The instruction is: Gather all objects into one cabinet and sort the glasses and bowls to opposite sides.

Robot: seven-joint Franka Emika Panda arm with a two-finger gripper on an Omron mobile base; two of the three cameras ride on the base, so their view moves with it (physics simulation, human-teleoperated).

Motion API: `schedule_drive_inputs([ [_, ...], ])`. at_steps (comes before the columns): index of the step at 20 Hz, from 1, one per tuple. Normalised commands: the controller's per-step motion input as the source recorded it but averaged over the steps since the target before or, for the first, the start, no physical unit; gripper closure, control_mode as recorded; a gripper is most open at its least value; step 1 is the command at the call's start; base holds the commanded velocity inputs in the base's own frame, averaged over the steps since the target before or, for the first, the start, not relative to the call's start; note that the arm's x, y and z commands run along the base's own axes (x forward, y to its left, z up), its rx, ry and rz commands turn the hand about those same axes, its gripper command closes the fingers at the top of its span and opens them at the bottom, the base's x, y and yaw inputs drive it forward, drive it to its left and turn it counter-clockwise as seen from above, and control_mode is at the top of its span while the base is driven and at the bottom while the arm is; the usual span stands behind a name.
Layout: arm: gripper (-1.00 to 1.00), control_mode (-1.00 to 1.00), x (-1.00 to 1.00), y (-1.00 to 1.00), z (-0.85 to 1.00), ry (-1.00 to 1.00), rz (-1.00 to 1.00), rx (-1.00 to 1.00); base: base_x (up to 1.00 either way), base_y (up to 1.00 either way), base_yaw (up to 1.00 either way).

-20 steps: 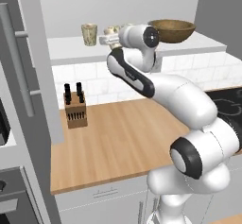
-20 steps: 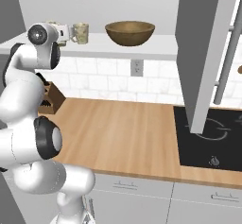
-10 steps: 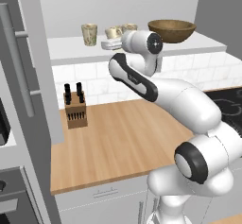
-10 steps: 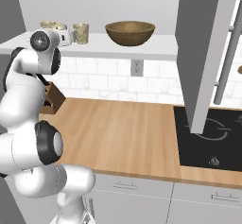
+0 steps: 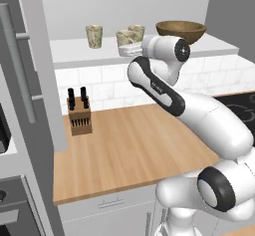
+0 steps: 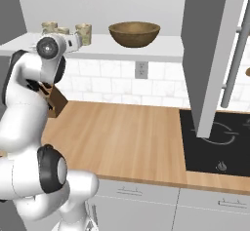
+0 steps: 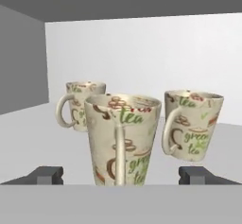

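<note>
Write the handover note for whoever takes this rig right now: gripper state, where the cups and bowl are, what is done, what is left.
Gripper: open, fingertips standing apart either side of the nearest cup, not clamping it.
Cups: all three upright on the white shelf board. In the hand view, one cup stands well behind the nearest one to the left, the other a little behind it to the right.
Bowl: on the same shelf, apart from the cups, toward the right side.
Done: everything sits on one shelf, cups on one side, bowl on the other.
Left: probably just draw the hand back without bumping the nearest cup.
</note>
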Motion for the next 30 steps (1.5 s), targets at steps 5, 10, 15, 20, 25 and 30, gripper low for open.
schedule_drive_inputs([
  [5, -1.0, -1.0, -0.89, -0.13, 0.3, 0.0, 0.06, 0.0, 0.0, 0.0, 0.0],
  [10, -1.0, -1.0, -1.0, -0.33, 0.21, 0.1, 0.04, 0.01, 0.0, 0.0, 0.0],
  [15, -1.0, -1.0, -1.0, -0.31, -0.76, 0.35, 0.03, -0.09, 0.0, 0.0, 0.0],
  [20, -1.0, -1.0, -0.84, -0.21, -1.0, 0.41, 0.01, -0.14, 0.0, 0.0, 0.0],
  [25, -1.0, -1.0, -0.16, -0.17, -1.0, 0.15, 0.0, -0.02, 0.0, 0.0, 0.0],
  [30, -1.0, -1.0, 0.0, -0.03, -0.25, 0.0, 0.01, 0.01, 0.0, 0.0, 0.0],
])
